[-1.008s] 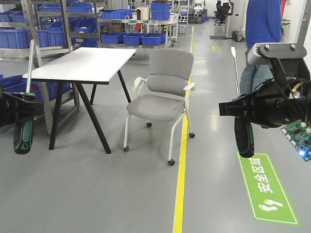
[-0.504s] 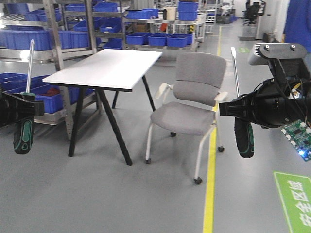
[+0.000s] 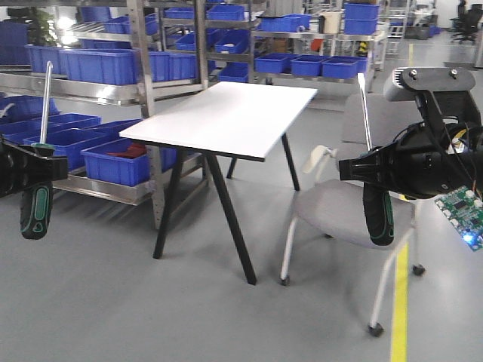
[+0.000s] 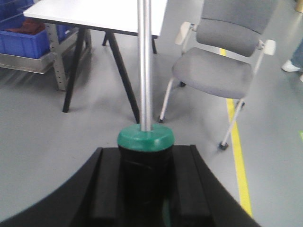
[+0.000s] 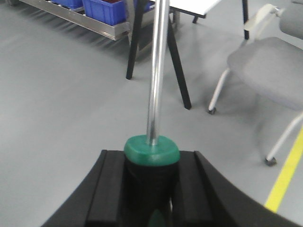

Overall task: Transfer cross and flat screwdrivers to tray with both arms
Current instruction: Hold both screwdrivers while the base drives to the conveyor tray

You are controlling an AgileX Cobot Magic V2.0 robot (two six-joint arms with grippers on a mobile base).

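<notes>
My left gripper is shut on a screwdriver with a black and green handle, its steel shaft pointing up. In the left wrist view the jaws clamp the handle below its green collar. My right gripper is shut on a second black and green screwdriver, shaft also upright. In the right wrist view the jaws grip its handle. The tips do not show which is cross or flat. The tray is out of view.
A white table on black legs stands ahead at centre. A grey chair on castors is to its right, behind my right arm. Steel shelves with blue bins line the left and back. A yellow floor line runs at right.
The whole scene has shifted to the right: table and chair moved right in view, more shelving appears at left. Both grippers keep their screwdrivers in the same pose.
</notes>
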